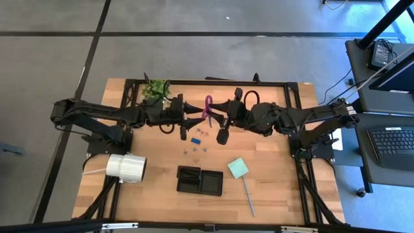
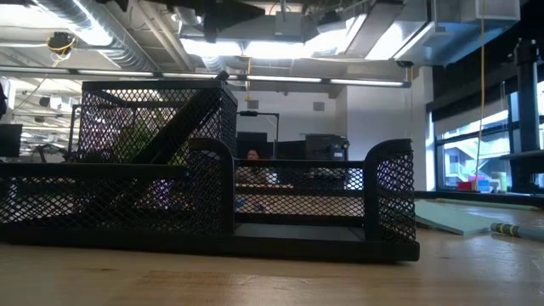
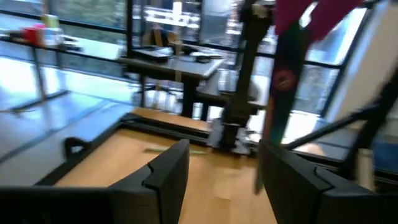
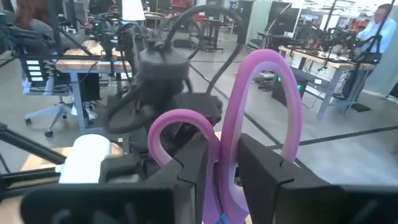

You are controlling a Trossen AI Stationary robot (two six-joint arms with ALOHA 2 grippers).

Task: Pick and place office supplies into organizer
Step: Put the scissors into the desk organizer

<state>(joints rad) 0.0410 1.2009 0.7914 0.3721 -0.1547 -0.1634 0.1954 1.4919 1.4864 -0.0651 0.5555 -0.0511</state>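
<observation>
We see the purple-handled scissors (image 1: 208, 109) aloft at the table's far middle, their handle pinched by the right gripper (image 4: 221, 180). The left gripper (image 1: 196, 119) stands partly open just beside the blades. Wood strewn with small items separates them from the organizer (image 1: 200, 180) near the front edge. Only the low view shows its mesh walls (image 2: 204, 191).

I see the purple-handled scissors (image 1: 208, 109) just above the middle of the overhead frame, held up off the table, their loops pinched by the right end effector (image 1: 220, 120). Below them, near centre, small blue and dark clips (image 1: 195, 140) lie scattered on the wood. The black mesh organizer (image 1: 200, 180) sits lower centre, its compartments looking empty. Right of it lies the pale green sticky-note pad (image 1: 238, 167), turned diamond-wise, and below that a slim grey stick (image 1: 248, 197), slanted.
</observation>
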